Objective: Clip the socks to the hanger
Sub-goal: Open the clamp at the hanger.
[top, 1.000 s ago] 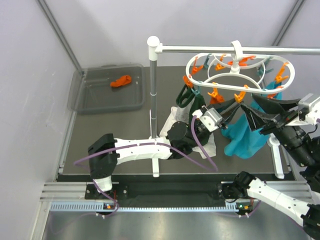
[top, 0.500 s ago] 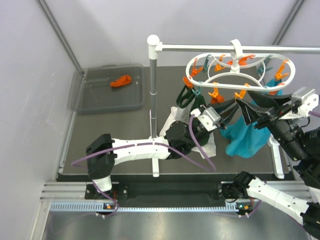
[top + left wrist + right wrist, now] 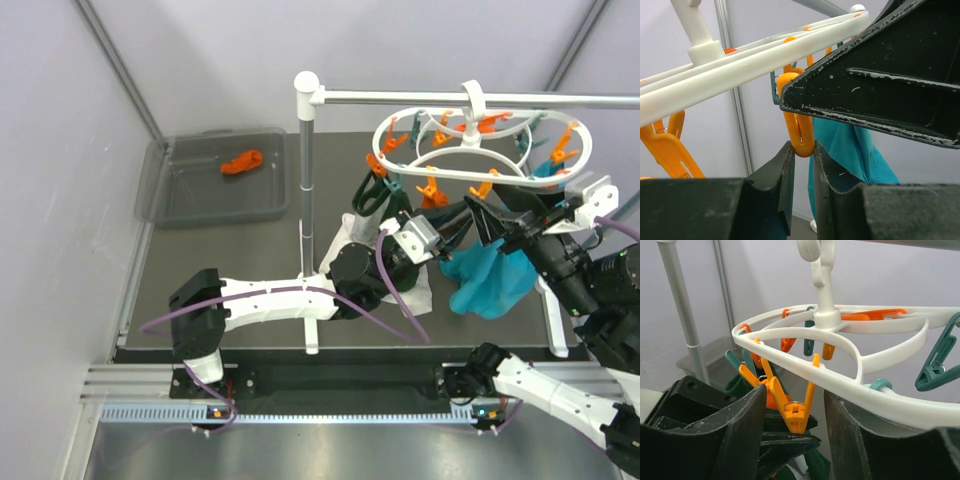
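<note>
- The hanger (image 3: 463, 143) hangs by its hook from the white rail (image 3: 400, 98).
- Left gripper (image 3: 802, 147): jaws nearly together, with the lower end of an orange clothespin (image 3: 797, 127) between them, seemingly pinched.
- Right gripper (image 3: 795, 392): jaws wide apart, either side of a hanger pin.
- One orange sock (image 3: 241, 161) lies in the grey bin (image 3: 215, 212), well apart from the hanger.

Pale lilac walls (image 3: 60, 200), dark grey table (image 3: 220, 250), white pole rail (image 3: 400, 97), soft even light
</note>
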